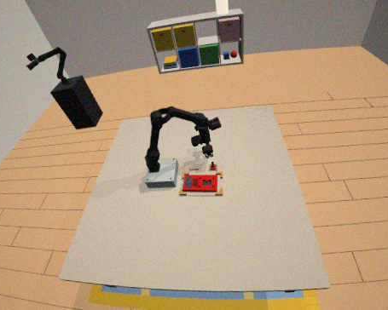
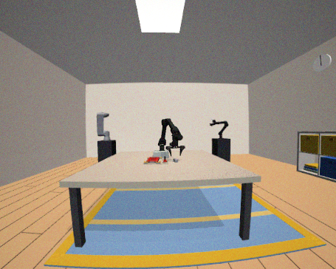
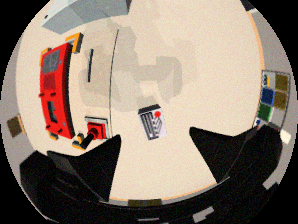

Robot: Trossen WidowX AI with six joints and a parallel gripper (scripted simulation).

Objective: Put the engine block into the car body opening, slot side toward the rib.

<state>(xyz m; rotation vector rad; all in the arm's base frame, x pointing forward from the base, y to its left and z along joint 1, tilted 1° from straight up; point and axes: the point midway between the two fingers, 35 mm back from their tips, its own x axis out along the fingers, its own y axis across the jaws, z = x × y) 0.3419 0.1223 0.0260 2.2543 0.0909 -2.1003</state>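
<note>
- We see the black jointed arm point(image 1: 171, 111) point(image 2: 166, 125) reaching over the pale beige counter point(image 1: 188, 238) point(image 2: 160, 179) point(image 3: 210, 90), its black two-fingered hand point(image 1: 208, 155) point(image 2: 176, 154) point(image 3: 156, 135) pointing down.
- We find the hand wide, with nothing between its fingers; in the wrist view its dark tips stand well apart at lower left and lower right.
- We see the engine block, a small grey block with dark grooves and a red dot point(image 2: 176, 160) point(image 3: 152, 123), on the counter, near the middle of the wrist view. In the exterior view it lies below the hand; from the top the hand mostly hides it.
- We find the flat red rectangular car body point(image 1: 196, 183) point(image 2: 152, 159) point(image 3: 57, 90) just below the middle of the top view and at the left of the wrist view, between orange corner brackets point(image 1: 219, 175) point(image 3: 75, 42).
- We see the block outside the car body's dark opening point(image 1: 206, 182) point(image 3: 52, 111), well apart from it.
- We notice a small red square piece with an upright black post point(image 1: 213, 167) point(image 2: 165, 160) point(image 3: 98, 129) between car body and block in the wrist view.
- We see the pale blue-grey box point(image 1: 162, 174) point(image 2: 160, 153) point(image 3: 87, 16) left of the car body in the top view, beside the arm's foot.
</note>
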